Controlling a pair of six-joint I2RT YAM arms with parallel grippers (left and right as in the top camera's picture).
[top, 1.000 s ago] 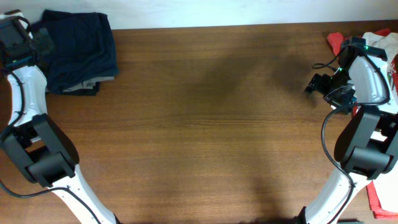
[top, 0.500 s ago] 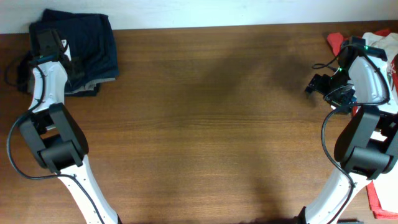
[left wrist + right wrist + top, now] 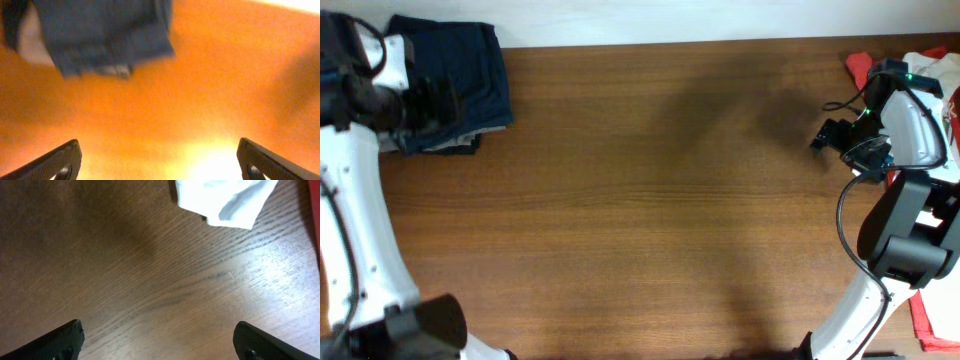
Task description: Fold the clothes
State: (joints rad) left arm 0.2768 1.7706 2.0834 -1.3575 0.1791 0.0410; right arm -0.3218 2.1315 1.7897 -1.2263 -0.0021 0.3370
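Note:
A folded dark navy-blue garment (image 3: 465,70) lies at the table's far left corner on top of grey and black pieces (image 3: 470,138). In the left wrist view the navy garment (image 3: 105,35) is ahead of the fingers, blurred, with a grey edge (image 3: 117,71) under it. My left gripper (image 3: 432,102) is high above the table, near the pile's front right side, open and empty (image 3: 160,162). My right gripper (image 3: 827,135) is open and empty (image 3: 160,340) above bare wood. A white piece (image 3: 225,200) lies just ahead of it. Red (image 3: 860,68) and white (image 3: 930,65) clothes lie at the far right.
The brown wooden table (image 3: 650,200) spans the view between the arms. More red fabric (image 3: 923,318) hangs at the lower right edge, beside the right arm's base. A pale wall strip (image 3: 670,20) runs behind the table's far edge.
The left arm has swung about at the far left corner and its gripper has risen and is moving away from the navy pile. The right arm has not moved.

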